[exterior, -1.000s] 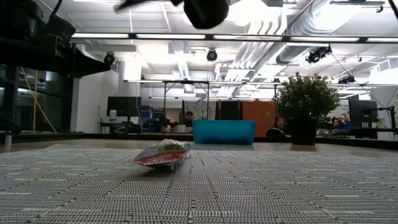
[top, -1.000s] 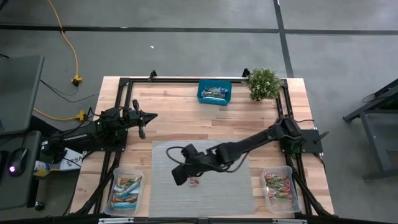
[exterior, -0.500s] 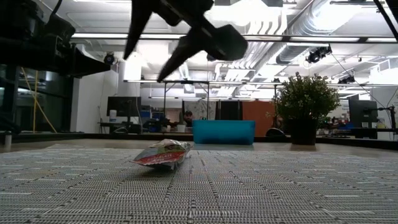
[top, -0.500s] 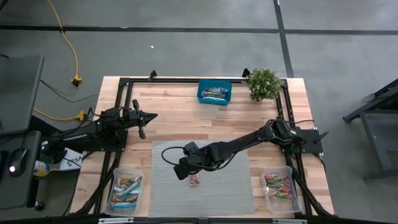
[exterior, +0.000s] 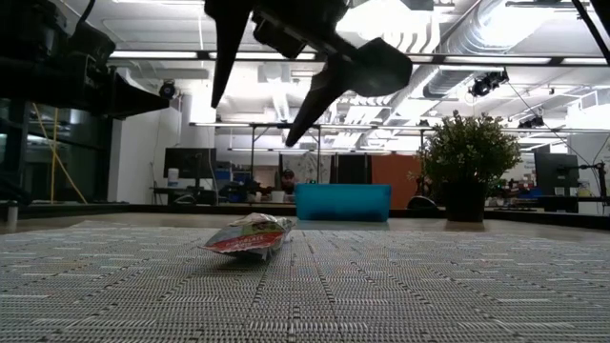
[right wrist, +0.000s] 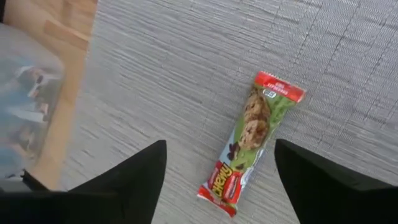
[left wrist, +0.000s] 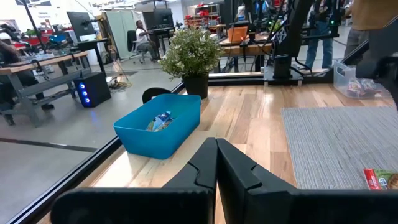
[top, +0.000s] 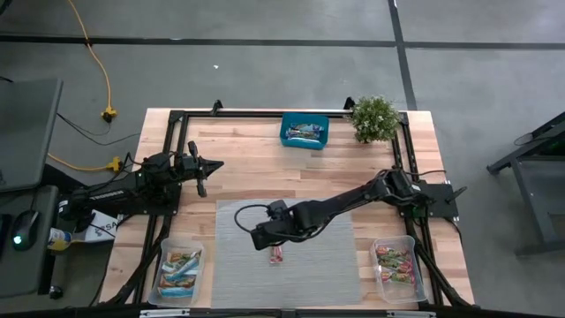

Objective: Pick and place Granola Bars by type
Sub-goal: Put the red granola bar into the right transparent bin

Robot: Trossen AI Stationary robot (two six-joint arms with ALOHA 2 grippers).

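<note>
Granola bar (right wrist: pixel 250 144): red ends, green middle, brown cookie print. Mat (top: pixel 309 274): grey woven. Box (top: pixel 305 132): teal. Table (top: pixel 256 168): light wood. Plant (top: pixel 374 117): green.

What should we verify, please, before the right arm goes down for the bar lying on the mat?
1. right gripper open: ok, jaws spread wide.
2. Gripper above the granola bar: ok in the wrist view; it hangs well above the mat.
3. Bar lies flat and alone on the mat: ok.
4. Right tub holds red and green bars like this one: ok.
5. left gripper shut, parked over bare wood away from the mat: ok.
</note>
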